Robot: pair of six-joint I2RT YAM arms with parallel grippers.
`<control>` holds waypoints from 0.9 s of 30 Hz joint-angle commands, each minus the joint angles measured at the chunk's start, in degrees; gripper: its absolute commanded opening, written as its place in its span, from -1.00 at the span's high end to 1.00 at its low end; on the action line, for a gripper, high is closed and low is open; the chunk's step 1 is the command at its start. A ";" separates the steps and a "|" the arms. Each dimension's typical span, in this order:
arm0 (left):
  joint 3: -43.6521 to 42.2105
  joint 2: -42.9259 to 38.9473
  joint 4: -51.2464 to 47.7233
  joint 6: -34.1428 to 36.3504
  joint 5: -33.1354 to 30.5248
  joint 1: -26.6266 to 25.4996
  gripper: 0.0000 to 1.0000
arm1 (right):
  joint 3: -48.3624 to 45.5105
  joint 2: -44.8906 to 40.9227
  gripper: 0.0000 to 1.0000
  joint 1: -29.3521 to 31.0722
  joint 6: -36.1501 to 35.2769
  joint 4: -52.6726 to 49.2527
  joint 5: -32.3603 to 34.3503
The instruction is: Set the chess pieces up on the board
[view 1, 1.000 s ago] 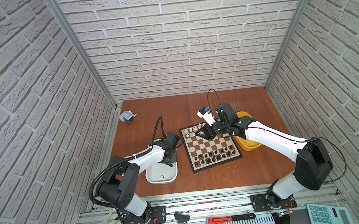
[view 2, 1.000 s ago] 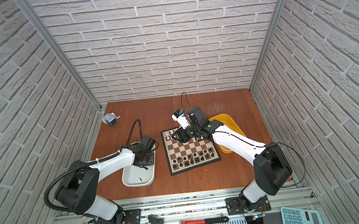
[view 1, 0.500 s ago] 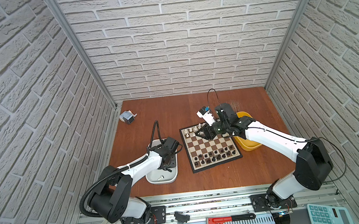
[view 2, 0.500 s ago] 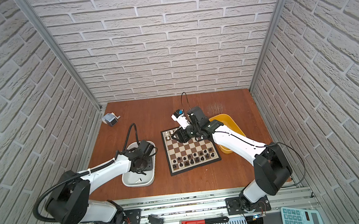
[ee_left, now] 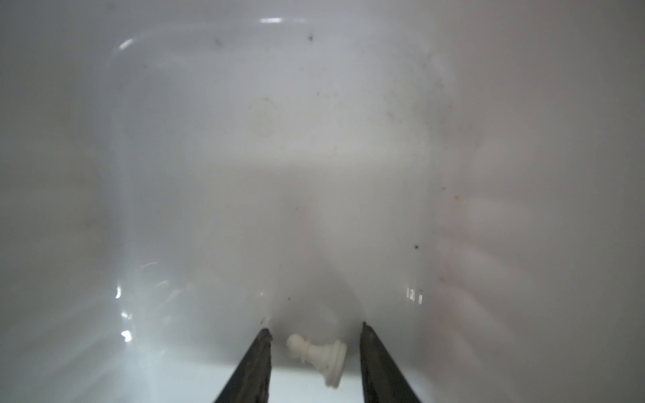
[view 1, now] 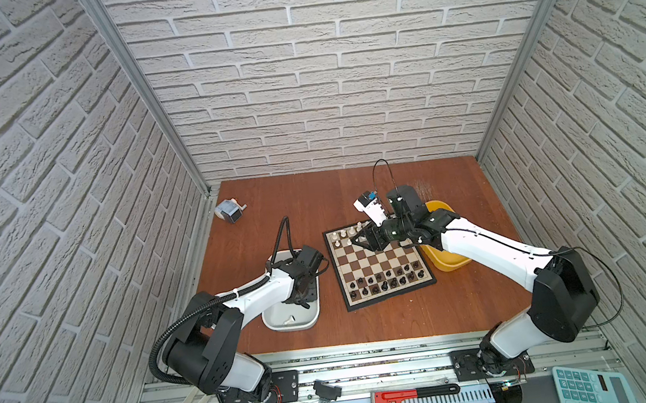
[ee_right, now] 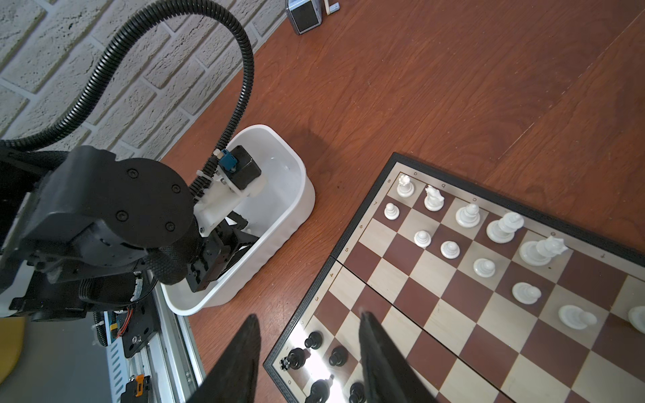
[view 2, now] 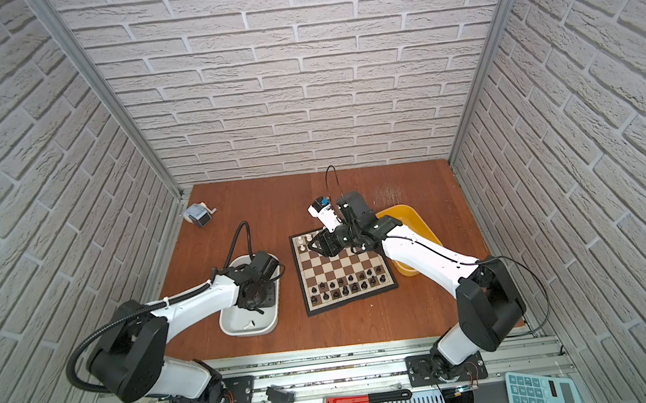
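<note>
Left wrist view: left gripper (ee_left: 314, 328) is down in the white tub (ee_left: 209, 139), jaws parted and empty. They straddle a white pawn (ee_left: 316, 354) lying on its side on the tub floor, untouched. The pawn's axis runs jaw to jaw, so closing now would likely pinch head against base and pop it out. Better to turn the wrist, close slowly across the waist, then lift clear of the wall. Right gripper (ee_right: 308, 314) hovers over the board (ee_right: 488, 314), parted, holding nothing.

One white pawn (ee_left: 316, 356) lies toppled in the tub (ee_left: 174, 139); other pieces (ee_right: 504, 228) stand on the board (view 1: 379, 262).
</note>
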 commanded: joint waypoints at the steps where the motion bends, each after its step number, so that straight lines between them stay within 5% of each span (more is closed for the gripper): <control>1: 0.50 2.85 -0.41 2.18 -0.55 0.46 0.23 | 0.11 -0.57 0.04 0.30 0.22 1.75 -0.26; 7: 0.23 2.59 -3.00 0.04 -0.46 0.31 0.29 | 0.55 -0.24 0.04 0.30 0.20 1.78 -0.11; 16: -0.02 -10.30 -2.45 -11.09 -3.05 1.79 -0.05 | 0.73 1.37 0.05 0.30 0.12 2.46 -1.61; 22: 1.57 -9.67 -10.01 -21.19 -1.05 2.36 0.13 | -0.18 0.85 0.05 0.30 -0.35 2.75 -1.57; 27: 0.09 -6.00 -10.78 -19.56 -2.71 3.53 0.15 | -0.88 -0.02 0.05 0.33 -1.12 2.30 -0.98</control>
